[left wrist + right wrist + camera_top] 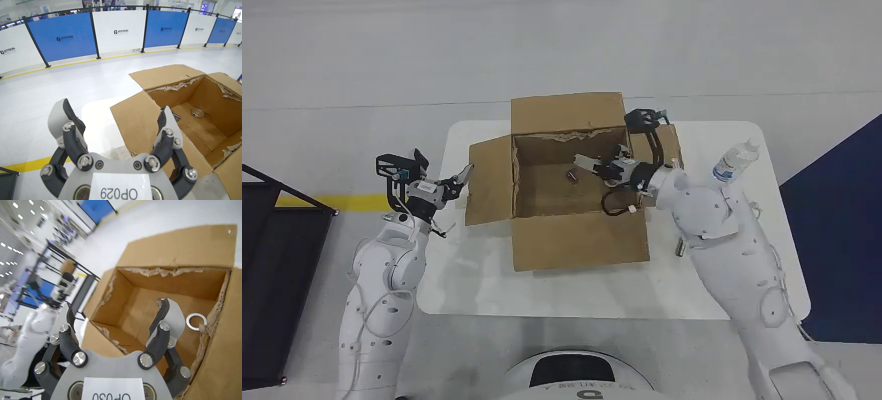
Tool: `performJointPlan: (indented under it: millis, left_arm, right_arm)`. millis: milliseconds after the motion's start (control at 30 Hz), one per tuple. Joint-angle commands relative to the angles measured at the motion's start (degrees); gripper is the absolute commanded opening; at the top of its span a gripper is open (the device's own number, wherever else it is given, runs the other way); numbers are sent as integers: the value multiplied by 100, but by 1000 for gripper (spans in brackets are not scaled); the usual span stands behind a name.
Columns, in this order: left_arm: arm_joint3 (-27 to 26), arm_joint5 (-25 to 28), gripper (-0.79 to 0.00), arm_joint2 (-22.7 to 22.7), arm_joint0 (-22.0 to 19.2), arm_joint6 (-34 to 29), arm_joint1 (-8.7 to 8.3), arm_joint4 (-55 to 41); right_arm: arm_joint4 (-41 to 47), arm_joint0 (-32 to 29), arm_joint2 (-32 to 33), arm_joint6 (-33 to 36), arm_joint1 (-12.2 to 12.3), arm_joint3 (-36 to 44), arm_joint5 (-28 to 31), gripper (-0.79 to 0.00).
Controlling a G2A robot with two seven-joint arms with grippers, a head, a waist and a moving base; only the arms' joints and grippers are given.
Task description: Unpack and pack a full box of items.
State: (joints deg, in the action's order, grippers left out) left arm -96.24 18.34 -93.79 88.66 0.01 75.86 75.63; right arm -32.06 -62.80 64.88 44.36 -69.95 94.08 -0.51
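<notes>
The right gripper (115, 306), spread wide over the box (577, 240), should shift sideways to get astride the ring (189, 321) on its floor, while the left gripper (115, 106) hangs wide-spread at the table's (542, 295) left edge.

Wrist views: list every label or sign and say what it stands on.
Left gripper base: white label, short code, upside down.
Right gripper base: second label, code cut by the picture's edge.
Barrier panels: one logo with a word, repeated.
Cardboard box: no print seen.
Print is located, not quoted.
</notes>
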Motion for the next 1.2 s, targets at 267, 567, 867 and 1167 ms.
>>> performJointPlan:
  millis: [267, 567, 867, 1167]
  left_arm:
    - [0, 0, 0, 0, 0, 0, 0, 0]
    - [0, 0, 0, 0, 0, 0, 0, 0]
    - [0, 0, 0, 0, 0, 0, 0, 0]
    - [0, 0, 0, 0, 0, 0, 0, 0]
  right_arm:
    - [-1411, 1904, -2377, 24, -688, -2680, -826, -34]
    - [-1265, 2600, -3127, -315, -1301, -4322, -708, -256]
    - [-1171, 2869, -3531, -617, -1828, -5523, -540, -422]
    - [-1099, 3001, -3672, -821, -2218, -6223, -380, -560]
